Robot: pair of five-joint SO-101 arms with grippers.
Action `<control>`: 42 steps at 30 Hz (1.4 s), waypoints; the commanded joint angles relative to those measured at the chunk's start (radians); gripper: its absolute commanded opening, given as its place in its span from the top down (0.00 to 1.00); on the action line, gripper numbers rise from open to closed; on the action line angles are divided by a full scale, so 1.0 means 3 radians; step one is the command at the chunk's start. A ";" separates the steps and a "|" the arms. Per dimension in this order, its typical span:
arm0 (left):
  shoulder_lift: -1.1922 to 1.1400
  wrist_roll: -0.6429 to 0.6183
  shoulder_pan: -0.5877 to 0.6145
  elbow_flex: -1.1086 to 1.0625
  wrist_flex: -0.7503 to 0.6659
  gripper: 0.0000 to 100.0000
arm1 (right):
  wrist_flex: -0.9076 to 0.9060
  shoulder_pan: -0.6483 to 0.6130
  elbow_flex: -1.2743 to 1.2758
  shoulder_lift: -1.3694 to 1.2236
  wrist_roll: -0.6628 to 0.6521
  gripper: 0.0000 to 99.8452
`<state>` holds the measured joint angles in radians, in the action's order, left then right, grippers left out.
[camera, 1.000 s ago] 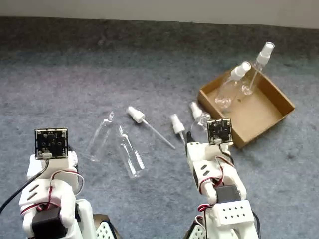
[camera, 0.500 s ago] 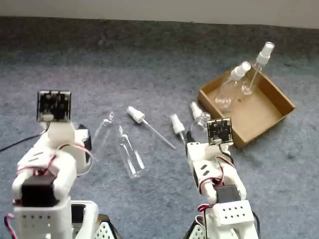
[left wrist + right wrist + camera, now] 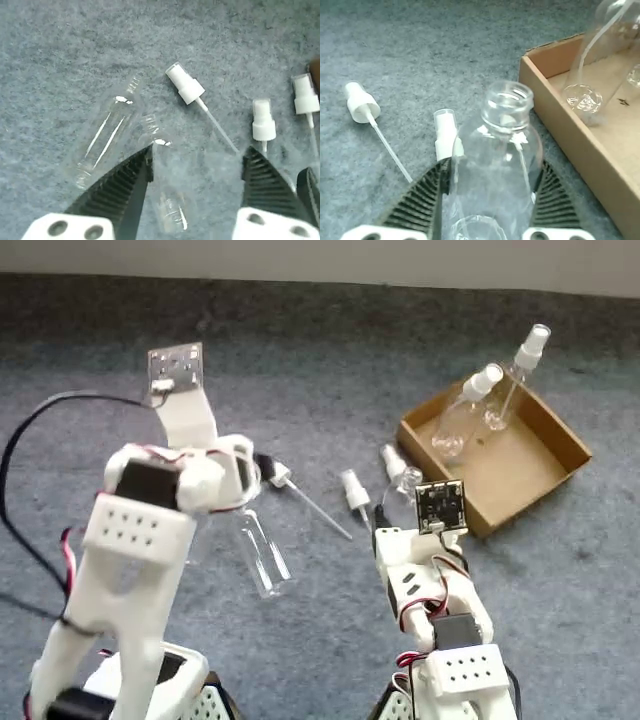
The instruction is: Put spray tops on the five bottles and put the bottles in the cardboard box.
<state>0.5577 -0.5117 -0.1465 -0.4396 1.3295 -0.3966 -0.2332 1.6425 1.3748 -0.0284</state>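
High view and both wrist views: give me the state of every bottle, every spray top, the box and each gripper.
Boxed bottles, spray tops on, tilted.
Held bottle, uncapped.
Lying bottles, uncapped, on their sides.
Loose spray tops, lying flat, on no bottle.
Cardboard box, open-topped.
Left gripper, open, empty.
Right gripper, shut, gripping the uncapped one.

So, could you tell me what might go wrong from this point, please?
1. The open left tool hangs over two clear plastic bottles lying side by side; closing on one may shove the other.
2. The nearest white spray top has a thin dip tube reaching toward that tool's tip; it could get pinched.
3. The right tool holds an uncapped clear bottle beside the brown cardboard box; a swing could clip its wall.
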 commanded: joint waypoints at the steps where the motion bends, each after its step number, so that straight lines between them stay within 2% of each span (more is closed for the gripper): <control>1: -0.0647 -0.0588 -0.0064 0.0719 -0.0010 0.71 | 0.0069 0.0003 -0.0018 0.0013 0.0026 0.89; 4: -0.1102 -0.0793 -0.0064 0.1031 -0.0005 0.71 | 0.0069 0.0003 -0.0018 0.0013 0.0026 0.89; 11: -0.2130 -0.0818 -0.0069 0.1557 0.0010 0.70 | 0.0069 -0.0003 -0.0018 0.0013 0.0026 0.89; 15: -0.2529 -0.1120 -0.0069 0.1880 0.0015 0.70 | 0.0069 -0.0003 -0.0018 0.0013 0.0026 0.89; 19: -0.2826 -0.1212 -0.0141 0.2125 0.0015 0.70 | 0.0069 -0.0003 -0.0018 0.0013 0.0026 0.89; 30: -0.3434 -0.1274 -0.0253 0.2217 0.0000 0.70 | 0.0069 -0.0003 -0.0018 0.0013 0.0015 0.89; 36: -0.3480 -0.1274 -0.0197 0.2217 -0.0010 0.70 | 0.0069 -0.0171 -0.0018 0.0013 0.0005 0.89; 42: -0.3496 -0.1274 -0.0166 0.2212 -0.0005 0.71 | 0.0069 -0.0171 -0.0018 0.0018 0.0005 0.89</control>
<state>-0.4964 -0.8815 -0.2018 0.1726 1.3280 -0.3936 -0.2685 1.6441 1.3748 -0.0299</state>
